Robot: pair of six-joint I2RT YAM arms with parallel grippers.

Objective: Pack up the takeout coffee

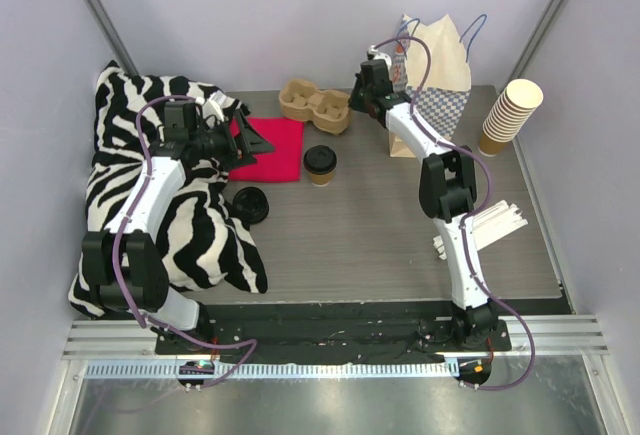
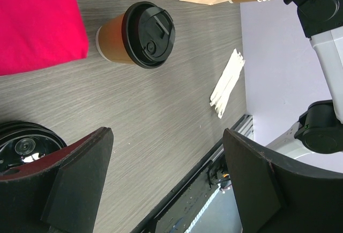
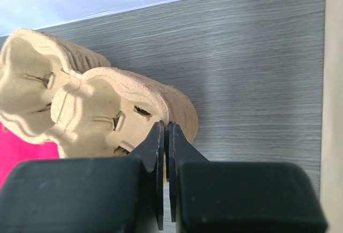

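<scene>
The right gripper (image 3: 163, 131) is holding its jaws together at the pulp carrier (image 3: 107, 110)'s rim; it should be confirming a real pinch before pulling. The left gripper (image 2: 167, 134) is hanging wide apart. The takeout coffee (image 1: 320, 164) is standing upright beside the red cloth (image 1: 272, 148).

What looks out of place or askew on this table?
A zebra-print blanket lies bunched at the left beneath the left arm, odd among takeout supplies. A stack of black lids sits at its edge, cupless. The lidded coffee cup stands upright; no spill shows.
</scene>
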